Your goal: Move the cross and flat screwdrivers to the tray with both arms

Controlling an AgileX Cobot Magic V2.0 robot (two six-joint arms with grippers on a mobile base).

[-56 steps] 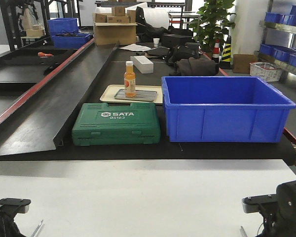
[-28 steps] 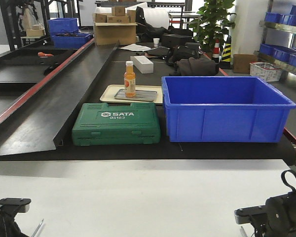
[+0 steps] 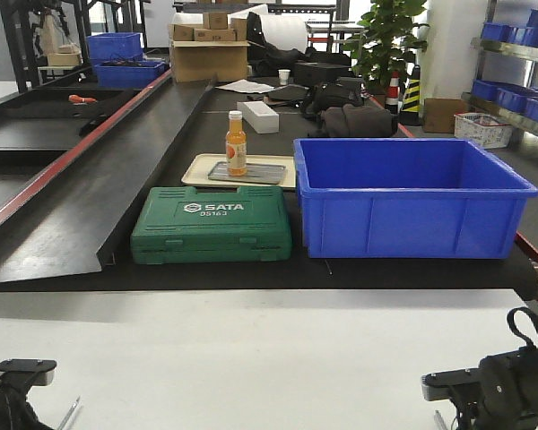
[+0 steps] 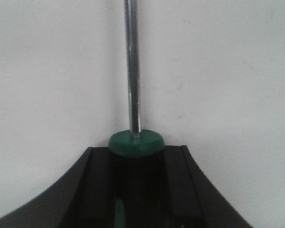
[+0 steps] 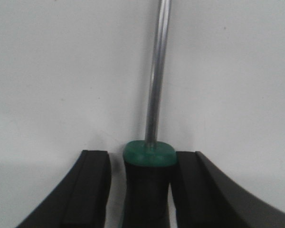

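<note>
My left pincer [image 4: 137, 150] is pressed together on the black handle of one screwdriver [image 4: 132, 71]. Its steel shaft runs forward, low over the white desk [image 3: 251, 358]. My right pincer [image 5: 141, 153] is spread around the other screwdriver [image 5: 156, 85], and a sliver of desk shows between the left finger [image 5: 92, 190] and the handle. Both tips are out of frame, so I cannot tell cross from flat. From the front camera, the tray [image 3: 195, 170] sits well apart from both arms, behind the green case [image 3: 212, 224] and beside the blue bin [image 3: 412, 197], with an orange bottle [image 3: 236, 143] standing on it.
</note>
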